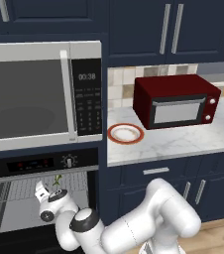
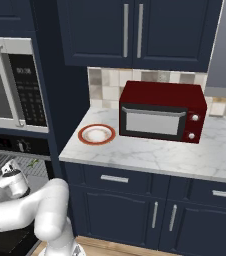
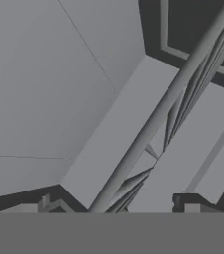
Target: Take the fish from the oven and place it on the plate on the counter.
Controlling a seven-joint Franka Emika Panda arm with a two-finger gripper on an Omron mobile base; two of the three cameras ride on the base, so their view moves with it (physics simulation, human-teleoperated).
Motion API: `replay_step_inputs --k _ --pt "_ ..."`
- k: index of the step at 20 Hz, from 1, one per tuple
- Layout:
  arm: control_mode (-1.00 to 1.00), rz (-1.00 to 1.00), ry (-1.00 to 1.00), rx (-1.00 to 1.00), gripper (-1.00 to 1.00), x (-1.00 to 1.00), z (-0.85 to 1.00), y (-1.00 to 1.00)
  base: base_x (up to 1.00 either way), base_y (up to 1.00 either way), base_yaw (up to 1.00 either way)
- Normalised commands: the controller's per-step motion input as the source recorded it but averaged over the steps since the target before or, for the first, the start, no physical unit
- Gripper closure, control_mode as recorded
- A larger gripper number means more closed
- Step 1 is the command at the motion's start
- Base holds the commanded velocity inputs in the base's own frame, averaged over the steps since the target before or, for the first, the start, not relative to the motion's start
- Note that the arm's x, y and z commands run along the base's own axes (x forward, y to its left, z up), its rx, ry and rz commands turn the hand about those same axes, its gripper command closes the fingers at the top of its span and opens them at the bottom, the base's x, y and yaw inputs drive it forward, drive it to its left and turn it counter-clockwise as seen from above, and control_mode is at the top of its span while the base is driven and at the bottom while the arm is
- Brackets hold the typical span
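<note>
We see our pincer (image 1: 56,186) inside the built-in black oven (image 1: 39,198), open beside the tiny greenish-yellow fish (image 1: 57,179) on the wire rack (image 1: 20,191).

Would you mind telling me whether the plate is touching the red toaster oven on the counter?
Apart. In the right base view, a strip of bare counter shows between the plate and the red toaster oven.

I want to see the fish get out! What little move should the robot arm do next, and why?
Probably move the open hand a little right toward the fish, since it isn't held yet. A small greenish fish shows just right of the gripper on the wire rack, not between the fingers. The plate sits on the counter up to the right.
</note>
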Motion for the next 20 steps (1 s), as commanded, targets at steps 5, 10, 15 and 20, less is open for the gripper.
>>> replay_step_inputs --k 5,10,15,20 --pt "-1.0 0.06 -0.29 0.0 -1.0 0.32 -0.44 0.08 0.0 0.0 0.0" --pt "-1.0 0.01 -0.3 0.0 -1.0 0.55 -0.47 0.0 0.0 0.0 0.0" --pt "-1.0 0.0 -0.26 0.0 -1.0 0.53 -0.44 0.03 0.0 0.0 0.0" --pt "-1.0 0.0 -0.07 0.01 1.0 0.35 -0.26 0.16 0.0 0.0 0.0"
